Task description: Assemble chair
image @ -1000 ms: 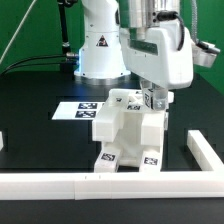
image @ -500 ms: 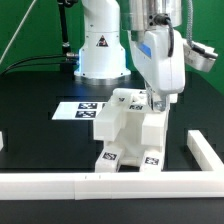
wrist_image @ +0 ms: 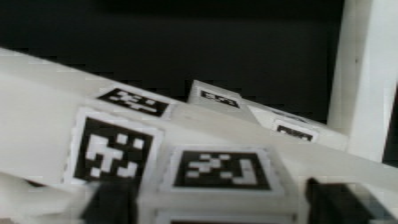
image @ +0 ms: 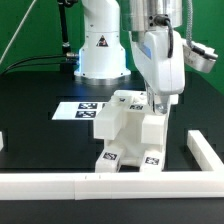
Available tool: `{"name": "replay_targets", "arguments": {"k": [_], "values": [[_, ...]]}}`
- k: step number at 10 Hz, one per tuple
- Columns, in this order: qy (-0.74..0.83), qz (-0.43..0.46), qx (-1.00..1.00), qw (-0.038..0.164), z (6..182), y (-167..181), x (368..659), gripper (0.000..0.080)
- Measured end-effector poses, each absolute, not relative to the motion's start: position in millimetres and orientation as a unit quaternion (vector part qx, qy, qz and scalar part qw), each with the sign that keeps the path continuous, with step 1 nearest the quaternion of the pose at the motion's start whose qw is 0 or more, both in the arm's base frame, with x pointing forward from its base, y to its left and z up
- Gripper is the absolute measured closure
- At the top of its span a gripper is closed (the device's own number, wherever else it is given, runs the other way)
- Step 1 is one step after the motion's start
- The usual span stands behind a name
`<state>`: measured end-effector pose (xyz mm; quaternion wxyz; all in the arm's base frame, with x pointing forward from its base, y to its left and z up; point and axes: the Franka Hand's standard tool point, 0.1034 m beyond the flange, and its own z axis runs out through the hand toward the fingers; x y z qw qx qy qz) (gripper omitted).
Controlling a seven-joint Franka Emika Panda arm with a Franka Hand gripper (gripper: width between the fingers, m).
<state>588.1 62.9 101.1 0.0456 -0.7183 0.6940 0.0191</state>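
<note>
The chair [image: 125, 128] is standing as one joined block with no loose pieces showing around it, so the assembly is looking nearly finished. The gripper [image: 157, 104] is hanging directly over one upper corner. Its fingers [wrist_image: 107, 200] are straddling a tagged top part sitting right between them. In the blurred wrist view I cannot tell whether they are clamping it or standing free.

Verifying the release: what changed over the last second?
The hand turned about its wrist above the chair, its body now narrower in the exterior view. In the wrist view its fingers stand clear of the chair's tagged top on both sides, so it appears to have let go. The chair shifted slightly to the right; the marker board and border rail stayed put.
</note>
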Motion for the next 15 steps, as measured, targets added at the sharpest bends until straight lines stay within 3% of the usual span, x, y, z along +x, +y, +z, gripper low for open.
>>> {"name": "replay_targets", "arguments": {"k": [1, 2, 11, 12, 13, 15], "values": [[0.688, 0.019, -0.724, 0.046, 101.0, 63.0, 588.1, 0.0188], [0.583, 0.020, -0.811, 0.044, 101.2, 61.7, 587.8, 0.0159], [0.159, -0.023, -0.987, 0.031, 109.9, 68.2, 588.8, 0.0151], [0.163, -0.022, -0.986, 0.030, 108.5, 67.9, 588.3, 0.0278], [0.169, -0.022, -0.985, 0.031, 108.3, 67.7, 588.3, 0.0278], [0.218, -0.019, -0.975, 0.032, 107.8, 67.9, 588.1, 0.0537]]}}
